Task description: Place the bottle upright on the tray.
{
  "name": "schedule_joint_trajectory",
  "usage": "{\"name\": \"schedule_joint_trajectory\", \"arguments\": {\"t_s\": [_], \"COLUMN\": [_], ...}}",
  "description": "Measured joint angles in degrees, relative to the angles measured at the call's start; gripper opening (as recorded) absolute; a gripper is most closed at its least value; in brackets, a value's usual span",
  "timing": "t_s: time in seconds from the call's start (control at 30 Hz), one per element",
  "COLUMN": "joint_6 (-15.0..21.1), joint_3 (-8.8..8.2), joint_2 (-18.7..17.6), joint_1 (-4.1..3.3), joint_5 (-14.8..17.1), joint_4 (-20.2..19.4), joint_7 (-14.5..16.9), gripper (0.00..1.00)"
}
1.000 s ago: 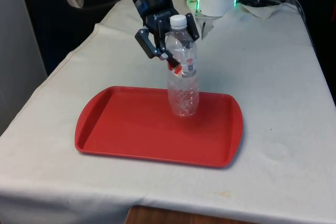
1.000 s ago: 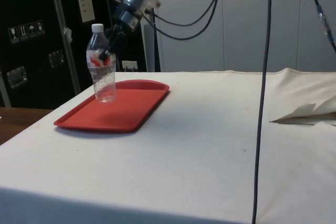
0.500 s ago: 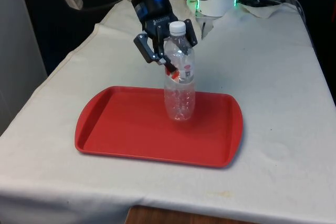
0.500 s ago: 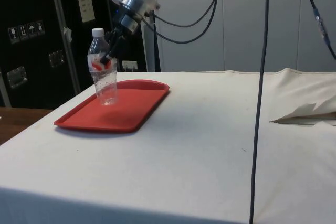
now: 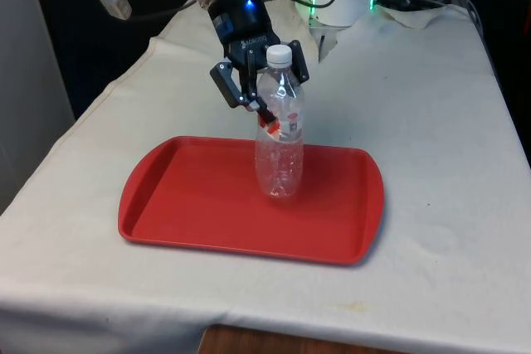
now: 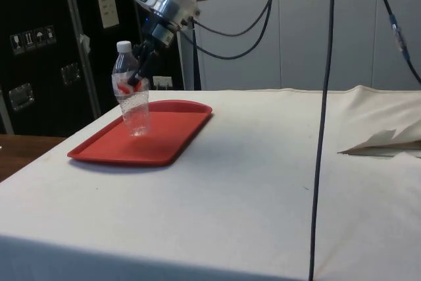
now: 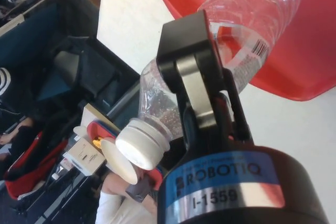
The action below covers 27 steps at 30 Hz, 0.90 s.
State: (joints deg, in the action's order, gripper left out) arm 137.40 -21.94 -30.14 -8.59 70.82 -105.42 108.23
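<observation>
A black gripper clamps a clear plastic bottle around its upper body, just below the white cap, holding it nearly upright over the middle of the red tray. The bottle's base sits at or just above the tray floor; contact cannot be confirmed. The slight lean is the risk: if the fingers let go before the base rests flat, the light, seemingly empty bottle could tip and roll across the tray.

One camera faces the table lengthwise, another watches from its side; both take in the red tray, seen close from the wrist.
</observation>
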Motion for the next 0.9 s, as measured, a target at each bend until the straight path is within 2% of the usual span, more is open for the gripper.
{"name": "schedule_joint_trajectory", "arguments": {"t_s": [0.9], "joint_6": [0.06], "joint_3": [-1.09], "joint_2": [-2.46], "joint_1": [0.0], "joint_5": [-0.17], "joint_4": [1.78], "joint_7": [-0.06], "gripper": [0.34]}}
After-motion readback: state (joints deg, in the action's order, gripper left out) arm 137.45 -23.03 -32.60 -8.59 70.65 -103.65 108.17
